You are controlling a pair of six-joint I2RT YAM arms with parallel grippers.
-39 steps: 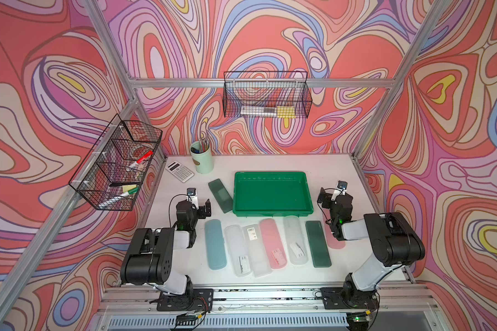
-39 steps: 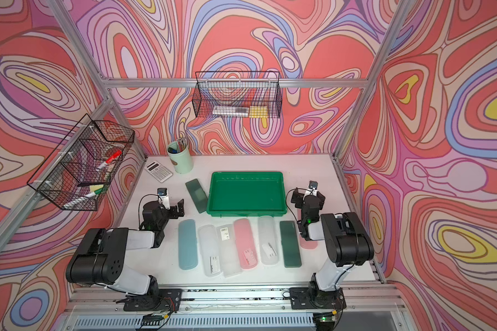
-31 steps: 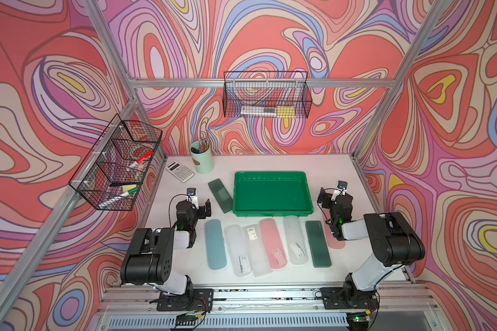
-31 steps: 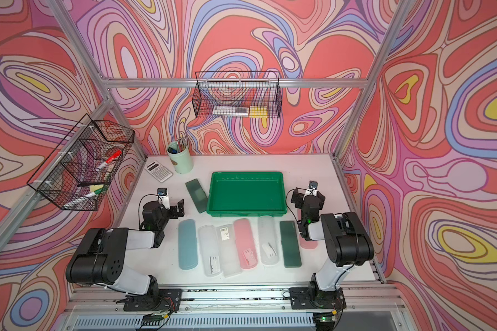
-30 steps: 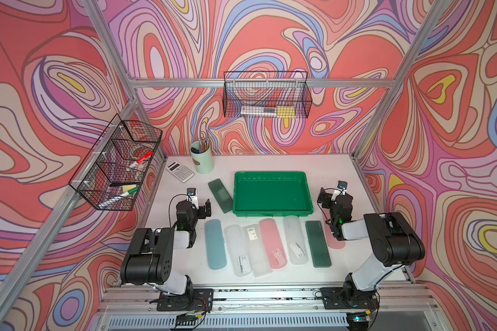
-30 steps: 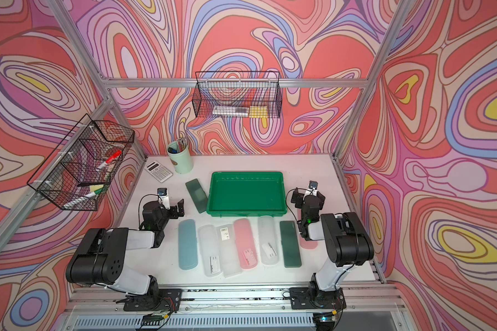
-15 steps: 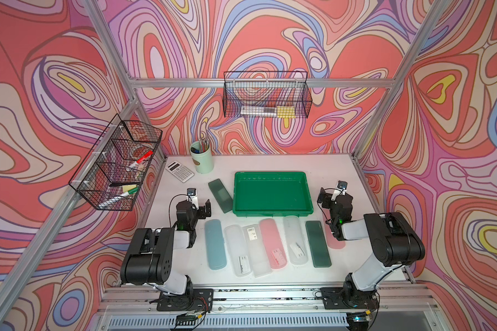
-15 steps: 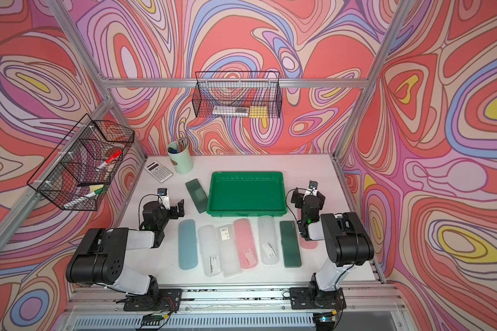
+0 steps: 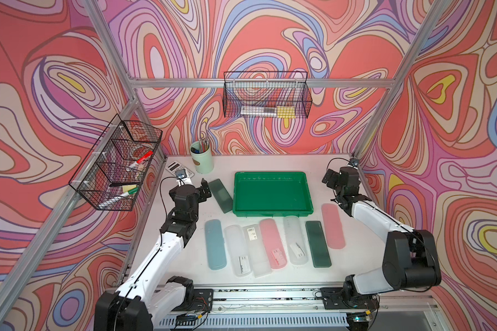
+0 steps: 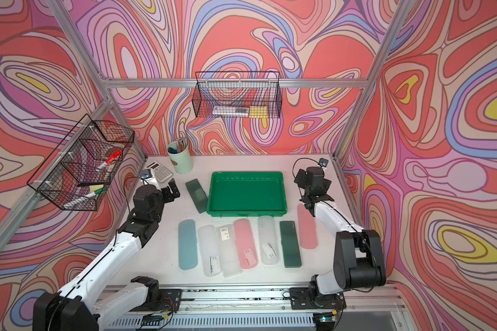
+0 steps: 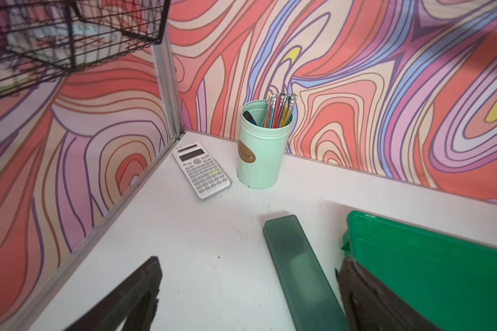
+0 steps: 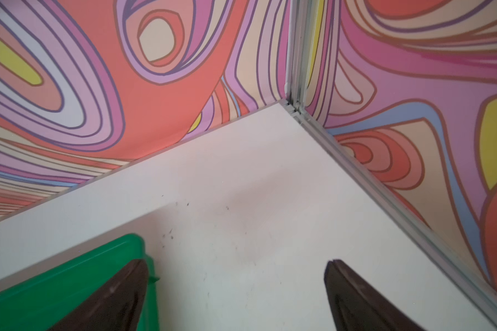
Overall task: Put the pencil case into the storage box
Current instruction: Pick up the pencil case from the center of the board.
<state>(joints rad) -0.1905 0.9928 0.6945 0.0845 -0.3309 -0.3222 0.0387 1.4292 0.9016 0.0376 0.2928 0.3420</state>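
The storage box (image 9: 271,174) sits empty at the middle of the counter (image 9: 270,162), towards the far side; both top views show its bare green floor. No pencil case is in it yet.

The likeliest candidate is the dark green pencil case (image 9: 220,195), which lies flat just beside the box's left rim. Its long axis runs near to far, with the far end leaning left. Whether its near end touches the rim cannot be told. The left tool (image 9: 207,191) hovers immediately left of it, jaws apart and empty. In the left wrist view the case (image 11: 299,272) lies ahead, close to one finger (image 11: 367,298). This arm is clearly the nearer one.

The right tool (image 9: 329,180) is also spread wide and empty, over bare counter right of the box. A pink case (image 9: 332,226) lies nearer, under that forearm. A row of six more cases (image 9: 267,246) lies side by side on the near side of the box.

At the far left, a mint cup (image 9: 202,161) holds pencils beside a calculator (image 9: 179,170). Two wire baskets on the walls (image 9: 115,166) hold markers and small stationery.
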